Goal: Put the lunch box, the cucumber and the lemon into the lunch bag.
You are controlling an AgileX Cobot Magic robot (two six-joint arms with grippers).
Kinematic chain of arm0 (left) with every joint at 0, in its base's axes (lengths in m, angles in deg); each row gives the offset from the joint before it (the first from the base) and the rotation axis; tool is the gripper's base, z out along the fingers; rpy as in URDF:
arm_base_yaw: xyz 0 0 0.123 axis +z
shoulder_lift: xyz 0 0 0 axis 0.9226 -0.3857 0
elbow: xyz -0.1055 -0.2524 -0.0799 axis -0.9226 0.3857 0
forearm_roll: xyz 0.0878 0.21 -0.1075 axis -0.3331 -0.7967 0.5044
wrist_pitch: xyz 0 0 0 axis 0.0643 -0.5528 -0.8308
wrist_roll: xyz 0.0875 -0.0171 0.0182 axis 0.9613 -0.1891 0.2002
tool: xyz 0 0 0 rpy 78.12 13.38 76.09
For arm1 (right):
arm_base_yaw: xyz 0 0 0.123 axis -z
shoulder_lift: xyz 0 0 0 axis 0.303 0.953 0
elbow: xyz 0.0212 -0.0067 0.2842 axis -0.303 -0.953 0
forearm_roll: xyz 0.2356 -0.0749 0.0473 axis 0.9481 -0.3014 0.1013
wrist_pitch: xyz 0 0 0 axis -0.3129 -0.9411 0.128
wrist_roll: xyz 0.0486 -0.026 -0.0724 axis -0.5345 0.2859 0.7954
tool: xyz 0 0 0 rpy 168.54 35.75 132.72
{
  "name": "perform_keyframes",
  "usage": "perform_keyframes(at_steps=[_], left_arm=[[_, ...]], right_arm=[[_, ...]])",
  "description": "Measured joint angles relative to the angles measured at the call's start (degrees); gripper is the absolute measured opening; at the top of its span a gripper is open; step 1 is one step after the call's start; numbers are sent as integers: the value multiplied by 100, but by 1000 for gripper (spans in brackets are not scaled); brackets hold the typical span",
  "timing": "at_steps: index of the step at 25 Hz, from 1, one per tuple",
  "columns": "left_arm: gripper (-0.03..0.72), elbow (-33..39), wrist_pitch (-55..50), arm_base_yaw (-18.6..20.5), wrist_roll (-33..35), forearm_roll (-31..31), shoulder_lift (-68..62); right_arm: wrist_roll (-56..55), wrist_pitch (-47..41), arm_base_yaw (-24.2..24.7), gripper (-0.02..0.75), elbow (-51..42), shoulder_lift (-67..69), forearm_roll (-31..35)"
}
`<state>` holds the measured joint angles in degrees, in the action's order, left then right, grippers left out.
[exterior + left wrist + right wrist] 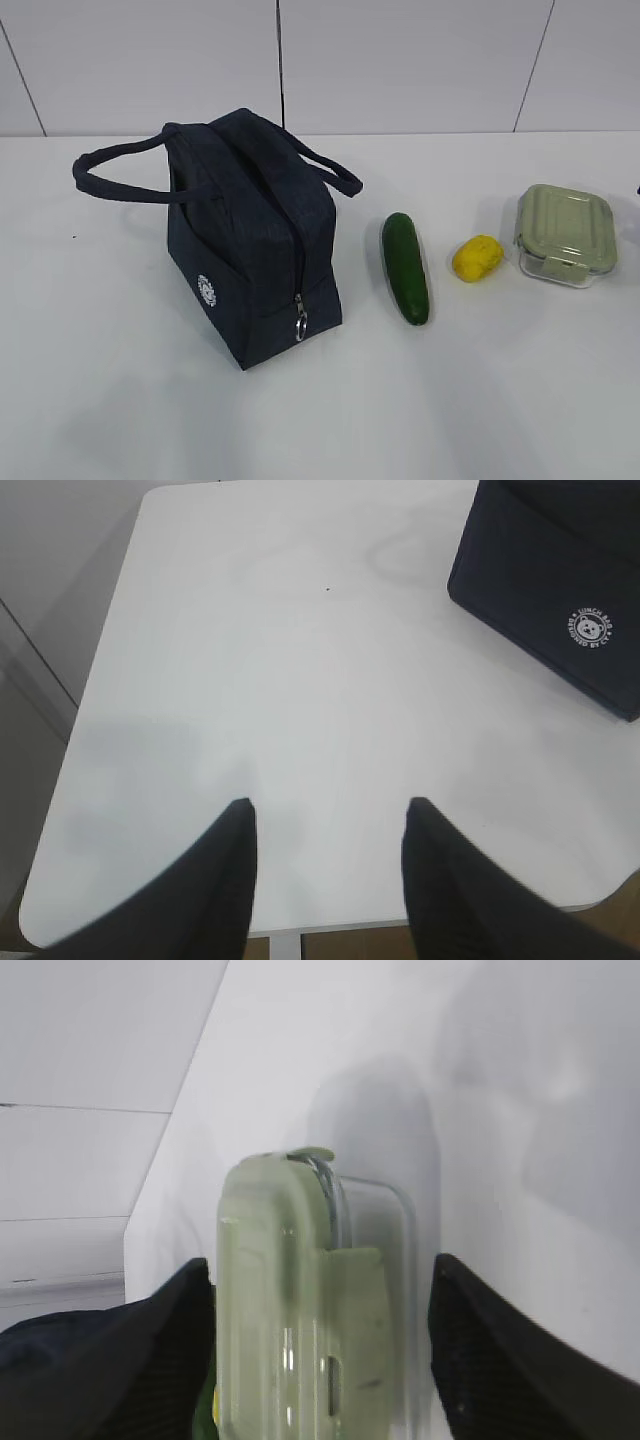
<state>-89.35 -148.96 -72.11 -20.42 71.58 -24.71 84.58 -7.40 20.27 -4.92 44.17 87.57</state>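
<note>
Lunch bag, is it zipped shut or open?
Open: the lunch bag stands with its zipper pull ring down at the end.

The lunch bag (250,235) stands at the left with its zipper (298,262) open along the top. Right of it, bare table (450,400) separates the cucumber (405,267), the lemon (477,258) and the lunch box (565,233). The near table lies open.

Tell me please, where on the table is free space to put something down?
Bare table lies left of and in front of the lunch bag, and along the whole near edge. It is crowded to the right: cucumber, lemon and lunch box sit in a row with narrow gaps.
</note>
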Motion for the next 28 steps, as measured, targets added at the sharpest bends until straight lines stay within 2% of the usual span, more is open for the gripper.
perform_keyframes(at_steps=[11, 23, 28], left_arm=[[341, 0, 0, 0, 0, 0, 0], [341, 0, 0, 0, 0, 0, 0], [341, 0, 0, 0, 0, 0, 0]], right_arm=[[-239, -11, -317, 506, 186, 176, -154], [-260, -32, -404, 506, 194, 189, -292], [-260, -32, -612, 506, 199, 189, -366]])
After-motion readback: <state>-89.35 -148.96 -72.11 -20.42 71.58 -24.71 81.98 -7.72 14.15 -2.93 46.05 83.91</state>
